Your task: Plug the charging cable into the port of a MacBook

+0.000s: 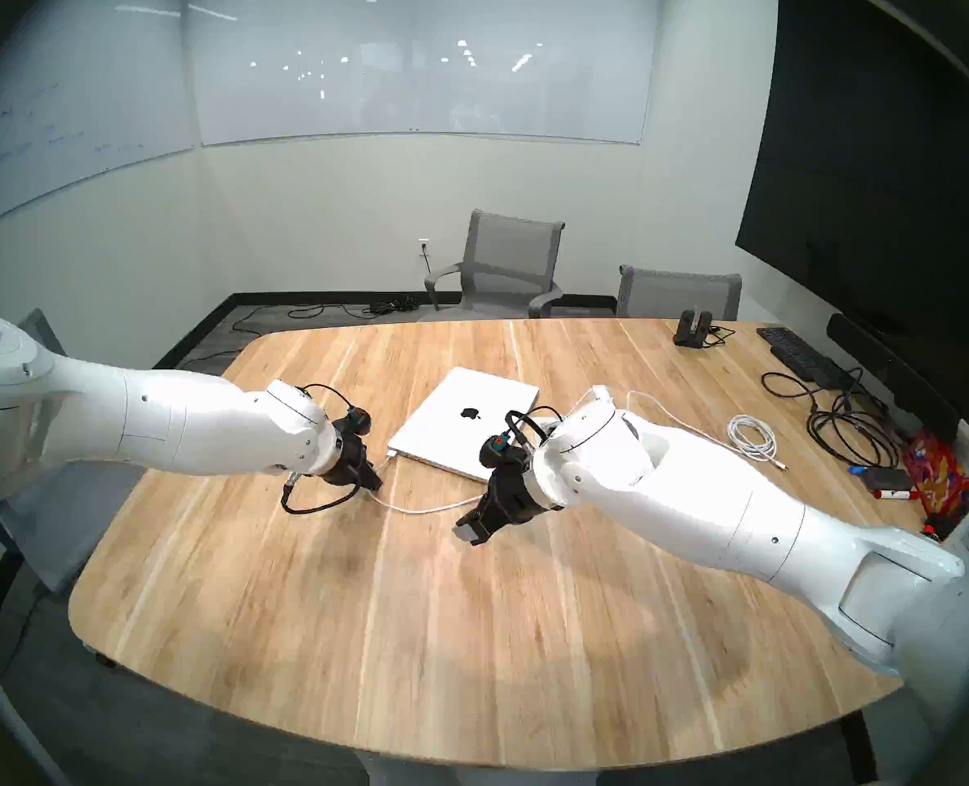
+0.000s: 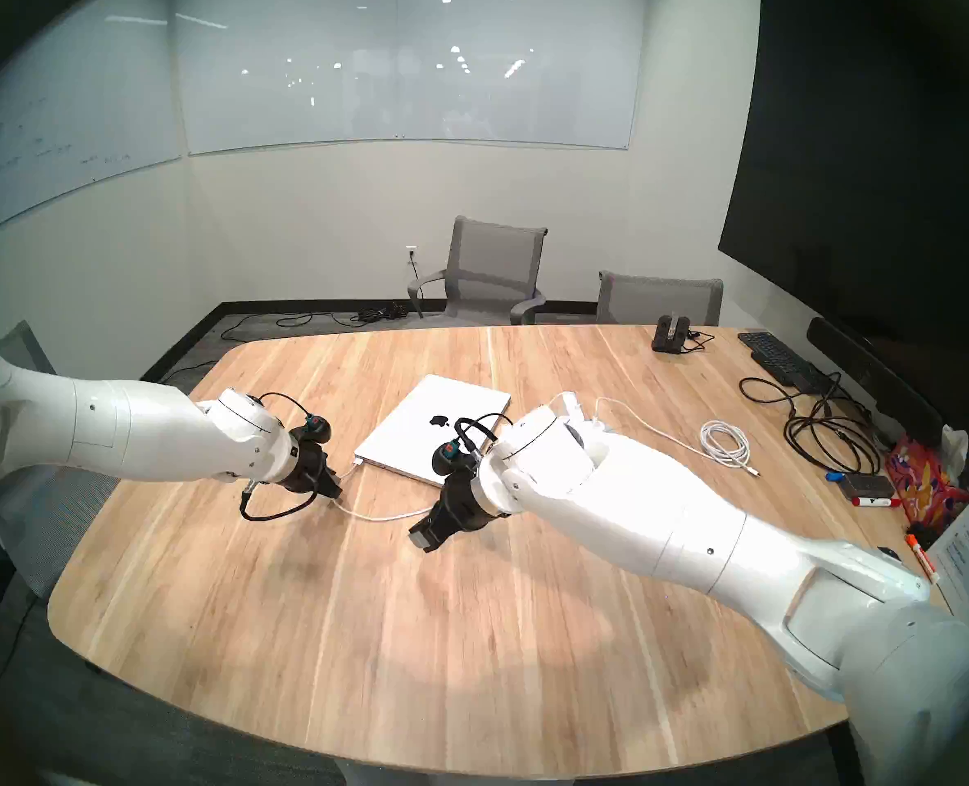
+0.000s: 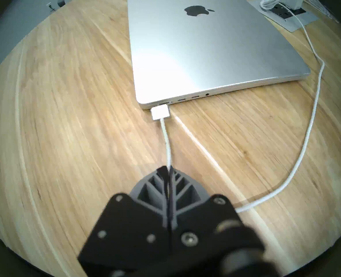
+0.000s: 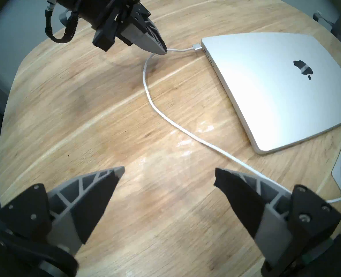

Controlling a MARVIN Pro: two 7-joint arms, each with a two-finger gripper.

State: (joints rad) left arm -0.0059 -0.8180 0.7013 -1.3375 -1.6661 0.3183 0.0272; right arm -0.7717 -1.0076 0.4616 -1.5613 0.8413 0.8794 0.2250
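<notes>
Our left gripper [image 3: 168,168] pinches the charging cable [image 3: 166,142] just short of the MacBook [image 3: 205,46] on the bench [image 3: 65,110], while our right gripper [image 4: 168,176] hangs with fingers apart.

The MacBook [image 3: 205,50] is plain silver with a black Apple logo [image 3: 198,10] on its lid. The charging cable [image 4: 165,116] is white, ending in a white-silver plug [image 3: 160,113]. The table [image 1: 414,626] is light wood with pale and tan grain streaks. Both arms are glossy white; the left gripper [image 3: 168,170] and right gripper [image 4: 168,177] have grey ribbed fingers with black pads on black mounts. A coiled cable [image 1: 753,436] is white, the keyboard [image 1: 800,356] black, and the bag [image 1: 939,473] red with a multicoloured print.
</notes>
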